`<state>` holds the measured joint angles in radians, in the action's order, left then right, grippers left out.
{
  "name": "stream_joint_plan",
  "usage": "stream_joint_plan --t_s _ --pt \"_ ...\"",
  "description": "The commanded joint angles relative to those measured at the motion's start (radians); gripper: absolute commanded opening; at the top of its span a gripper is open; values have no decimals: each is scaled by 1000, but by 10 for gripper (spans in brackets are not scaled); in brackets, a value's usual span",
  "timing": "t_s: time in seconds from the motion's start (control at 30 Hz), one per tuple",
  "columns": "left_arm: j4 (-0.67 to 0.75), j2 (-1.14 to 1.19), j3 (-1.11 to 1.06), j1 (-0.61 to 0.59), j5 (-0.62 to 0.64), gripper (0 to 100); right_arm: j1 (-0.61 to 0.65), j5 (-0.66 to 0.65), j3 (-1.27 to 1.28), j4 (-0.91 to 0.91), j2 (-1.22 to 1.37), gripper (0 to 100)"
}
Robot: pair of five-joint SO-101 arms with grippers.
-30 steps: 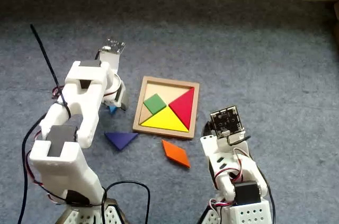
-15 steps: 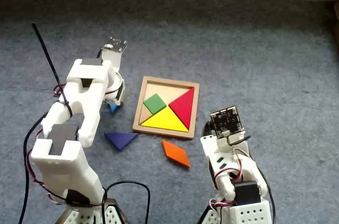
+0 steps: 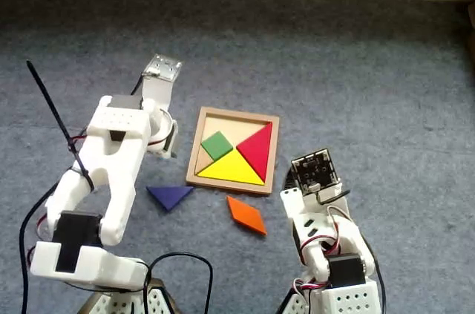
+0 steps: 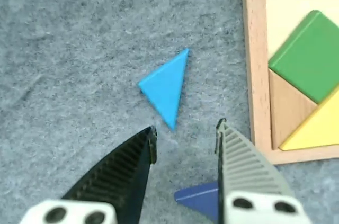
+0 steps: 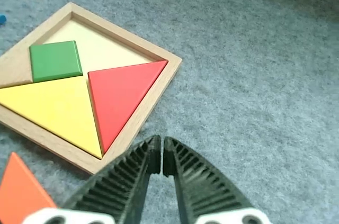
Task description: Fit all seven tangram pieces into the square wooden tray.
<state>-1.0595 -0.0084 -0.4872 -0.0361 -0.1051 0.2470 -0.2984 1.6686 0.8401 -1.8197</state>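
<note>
End effector (image 4: 186,127), left, apparently raised; spread above blue triangle (image 4: 165,89).

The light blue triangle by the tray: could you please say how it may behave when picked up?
The light blue triangle looks flat and rigid, so probably won't bend or roll. It lies flush on the carpet, so its low edges may be hard to pinch. Its smooth faces might slip from the left end effector.
</note>
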Motion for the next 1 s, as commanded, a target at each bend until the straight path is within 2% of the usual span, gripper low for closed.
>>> stream_joint_plan --t_s 0.0,0.37,0.6,0.8,0.97 --pt "41 -18 4 15 -2 217 8 -11 62 -28 -12 34" --pt "68 216 157 12 -3 216 8 -11 62 -28 -12 34" --pt "-21 329 302 12 -8 161 8 -11 64 -28 -12 34" --pt "-26 326 314 -5 -2 158 8 -11 65 -28 -12 34" --pt "-54 193 272 -35 11 161 8 -12 64 -28 -12 34"
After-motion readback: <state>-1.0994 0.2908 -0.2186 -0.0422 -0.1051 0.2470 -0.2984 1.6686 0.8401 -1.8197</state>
